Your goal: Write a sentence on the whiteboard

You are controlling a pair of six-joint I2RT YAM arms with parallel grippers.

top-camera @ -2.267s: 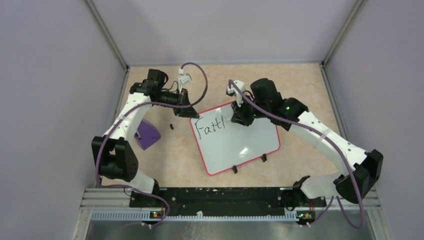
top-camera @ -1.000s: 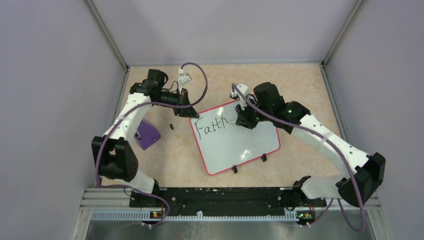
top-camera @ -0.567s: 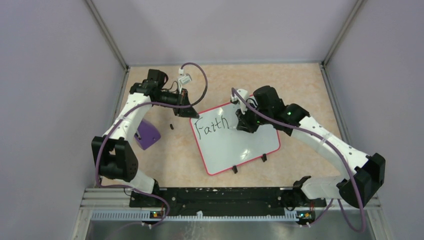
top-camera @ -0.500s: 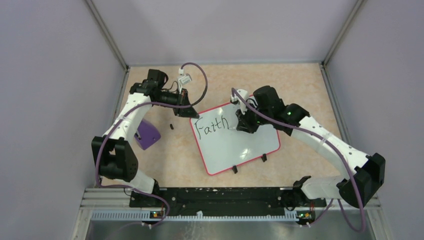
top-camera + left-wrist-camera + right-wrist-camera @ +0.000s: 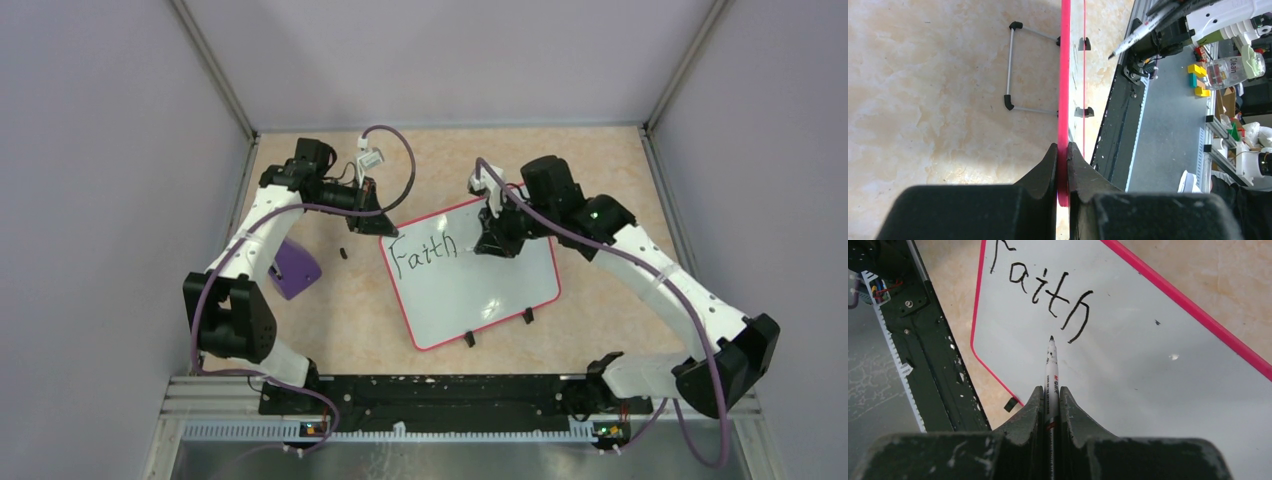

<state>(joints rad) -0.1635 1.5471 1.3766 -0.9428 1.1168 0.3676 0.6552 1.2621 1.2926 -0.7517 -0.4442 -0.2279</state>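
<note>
Red-rimmed and glossy, the whiteboard stands propped at a slant at the middle of the counter. Its far-left corner is pinched edge-on by the left end effector, jaws together on the rim. The right end effector is clamped on a marker, whose tip sits just beyond the "h" of the sentence, which reads only "Faith"; whether it touches the board I cannot tell. For the next word, I judge it best to leave a clear gap, set the tip down lightly, and keep the pen angle steady while the left grip stops the board sliding.
</note>
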